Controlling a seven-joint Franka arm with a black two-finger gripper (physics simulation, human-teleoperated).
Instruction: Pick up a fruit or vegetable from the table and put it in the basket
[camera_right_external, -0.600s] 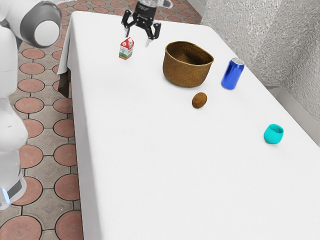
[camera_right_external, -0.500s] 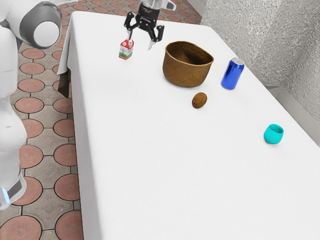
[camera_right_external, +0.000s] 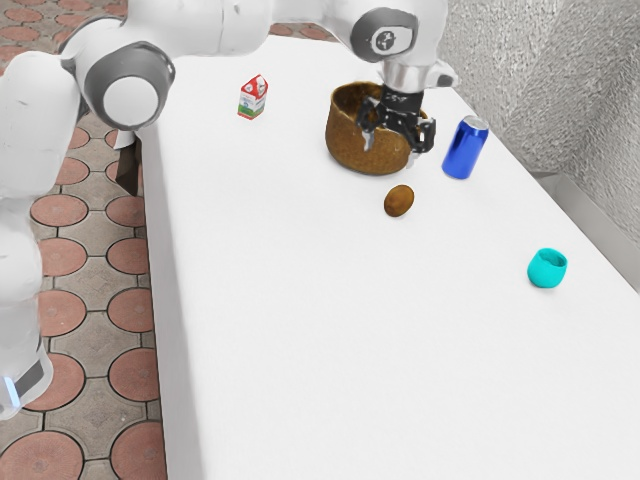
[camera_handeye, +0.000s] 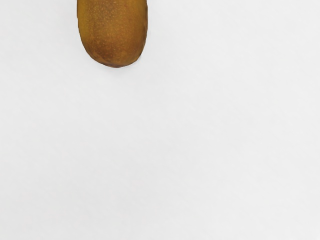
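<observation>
claw (camera_right_external: 391, 150) is hanging wide, holding nothing, near basket (camera_right_external: 345, 140). fruit (camera_right_external: 399, 201) is lying on table (camera_right_external: 270, 300), near basket too. so nothing's counting as done imo, probably just lining up; grabbing, lifting, carrying, dropping in are all waiting.

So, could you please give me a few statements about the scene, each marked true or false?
1. The brown fruit lies on the table, outside the basket. True.
2. The tool is shut on the fruit. False: the tool is open and holds nothing.
3. The teal cup is farther toward the exterior view's right than the blue can. True.
4. The carton is inside the basket. False: the carton stands on the table.
</observation>
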